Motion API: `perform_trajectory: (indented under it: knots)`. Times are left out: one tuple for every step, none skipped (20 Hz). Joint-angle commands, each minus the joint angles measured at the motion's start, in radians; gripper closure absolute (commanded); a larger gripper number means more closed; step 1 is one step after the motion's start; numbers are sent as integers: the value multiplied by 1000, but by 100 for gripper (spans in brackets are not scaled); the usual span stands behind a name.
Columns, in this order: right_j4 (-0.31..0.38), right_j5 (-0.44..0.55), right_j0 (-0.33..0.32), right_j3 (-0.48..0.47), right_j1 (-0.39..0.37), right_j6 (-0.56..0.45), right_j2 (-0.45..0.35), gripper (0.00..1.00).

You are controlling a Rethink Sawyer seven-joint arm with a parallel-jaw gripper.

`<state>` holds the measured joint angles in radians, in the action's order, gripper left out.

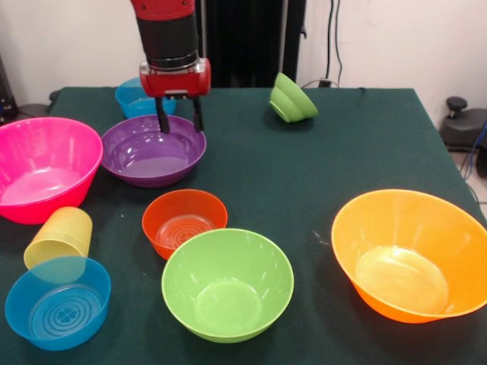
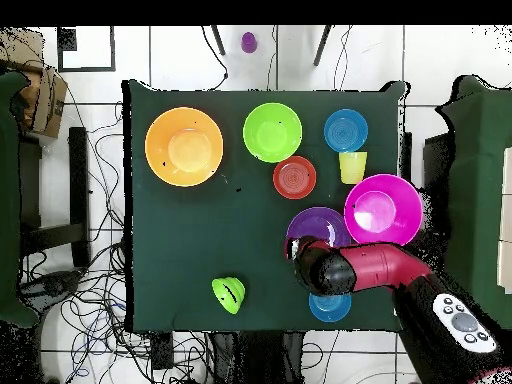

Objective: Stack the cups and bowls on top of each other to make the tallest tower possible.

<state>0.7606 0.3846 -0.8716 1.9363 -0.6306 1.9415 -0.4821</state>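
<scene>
My gripper (image 1: pixel 181 119) is open and empty, its fingers (image 1: pixel 163 120) hanging just over the far rim of the purple bowl (image 1: pixel 152 152). In the overhead view the arm (image 2: pixel 365 268) hides the gripper at that bowl's (image 2: pixel 312 225) edge. A small blue bowl (image 1: pixel 137 97) sits behind the gripper. One big pink bowl (image 1: pixel 42 167), a red-orange bowl (image 1: pixel 184 220), a lime green bowl (image 1: pixel 227 283), a big orange bowl (image 1: pixel 411 255) and a second small blue bowl (image 1: pixel 57 304) stand apart. The yellow cup (image 1: pixel 59 237) rests against that blue bowl. No nested pile shows.
A smaller lime green bowl (image 1: pixel 293 99) lies tipped on its side near the far edge of the dark green table (image 1: pixel 304 167). Cables and a grey device (image 1: pixel 464 125) lie beyond the table's right edge.
</scene>
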Motion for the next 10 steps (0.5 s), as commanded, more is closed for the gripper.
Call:
perform_trajectory:
  knots:
    - [87,-58,73,-92,56,23,55,0]
    - [87,-62,84,-95,56,33,63,0]
    - [89,-69,95,-96,58,44,72,0]
    - [91,-79,105,-99,62,53,81,0]
    - [93,-88,113,-103,67,59,89,0]
    - [95,-97,119,-106,72,62,98,0]
    - [97,-106,126,-110,78,65,106,0]
    - [97,-117,132,-112,81,68,113,0]
    - [94,-122,142,-115,84,72,122,0]
    - [89,-128,151,-117,87,77,129,0]
